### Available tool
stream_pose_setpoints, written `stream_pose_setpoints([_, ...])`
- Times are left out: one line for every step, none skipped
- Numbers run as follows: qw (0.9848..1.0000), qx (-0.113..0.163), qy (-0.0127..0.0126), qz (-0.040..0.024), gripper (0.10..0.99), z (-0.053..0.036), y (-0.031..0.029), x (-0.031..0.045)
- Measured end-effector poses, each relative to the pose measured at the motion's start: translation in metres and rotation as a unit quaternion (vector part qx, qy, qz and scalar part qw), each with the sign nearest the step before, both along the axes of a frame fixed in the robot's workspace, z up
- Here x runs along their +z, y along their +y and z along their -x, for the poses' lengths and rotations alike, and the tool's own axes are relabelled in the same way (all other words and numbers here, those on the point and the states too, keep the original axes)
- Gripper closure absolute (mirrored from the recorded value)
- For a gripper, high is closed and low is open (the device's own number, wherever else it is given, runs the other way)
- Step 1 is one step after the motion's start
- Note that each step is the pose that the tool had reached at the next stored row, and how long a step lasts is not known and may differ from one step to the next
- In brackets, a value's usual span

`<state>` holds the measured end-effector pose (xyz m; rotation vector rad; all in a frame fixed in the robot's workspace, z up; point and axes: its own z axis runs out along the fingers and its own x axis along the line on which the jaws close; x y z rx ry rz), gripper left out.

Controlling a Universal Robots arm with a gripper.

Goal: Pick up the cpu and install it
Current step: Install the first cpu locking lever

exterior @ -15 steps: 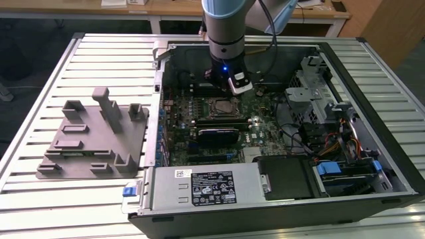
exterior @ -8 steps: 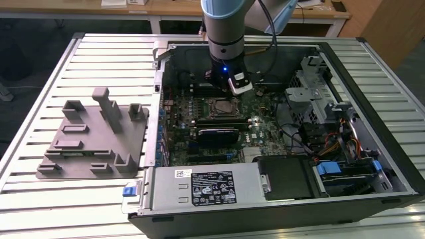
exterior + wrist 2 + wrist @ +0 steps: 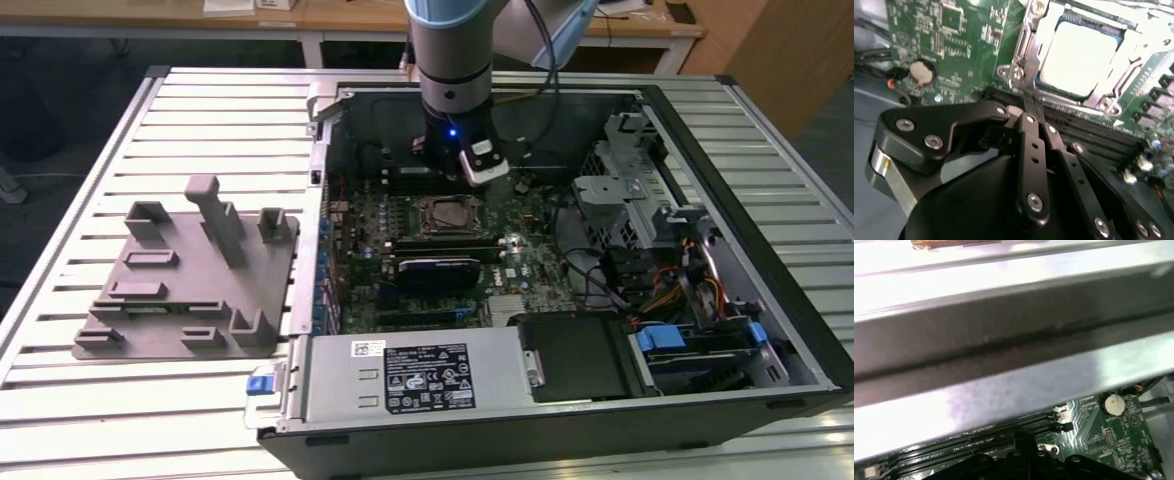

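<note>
We see even daylight in the exterior view; glare whitens the cpu (image 3: 1081, 57) in the second wrist view, and the case wall (image 3: 1004, 340) blurs, overexposed, in the first wrist view.

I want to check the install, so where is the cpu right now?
The cpu sits in the motherboard socket in the open computer case, just ahead of the gripper in the second wrist view.

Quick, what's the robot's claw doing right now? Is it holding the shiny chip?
Gripper: shut, holding nothing that shows. The shiny chip sits in its socket on the green board, apart from the fingertips.
</note>
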<state>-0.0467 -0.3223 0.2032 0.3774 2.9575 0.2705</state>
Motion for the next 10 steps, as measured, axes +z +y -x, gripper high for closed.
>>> stream_pose_setpoints([1.0,0.0,0.0,0.0001,0.98,0.0,0.0,0.0028])
stream_pose_setpoints([1.0,0.0,0.0,0.0001,0.98,0.0,0.0,0.0054])
stream_pose_setpoints([1.0,0.0,0.0,0.0,0.98,0.0,0.0,0.0073])
stream_pose_setpoints([1.0,0.0,0.0,0.0001,0.98,0.0,0.0,0.0081])
stream_pose_setpoints([1.0,0.0,0.0,0.0,0.98,0.0,0.0,0.0081])
stream_pose_setpoints([1.0,0.0,0.0,-0.0001,0.98,0.0,0.0,0.0081])
stream_pose_setpoints([1.0,0.0,-0.0001,-0.0001,0.98,0.0,0.0,0.0081])
stream_pose_setpoints([1.0,0.0,0.0,0.0,0.98,0.0,0.0,0.0081])
stream_pose_setpoints([1.0,0.0,0.0,0.0001,0.98,0.0,0.0,0.0082])
stream_pose_setpoints([1.0,0.0,0.0,0.0008,0.98,0.0,0.0,0.0082])
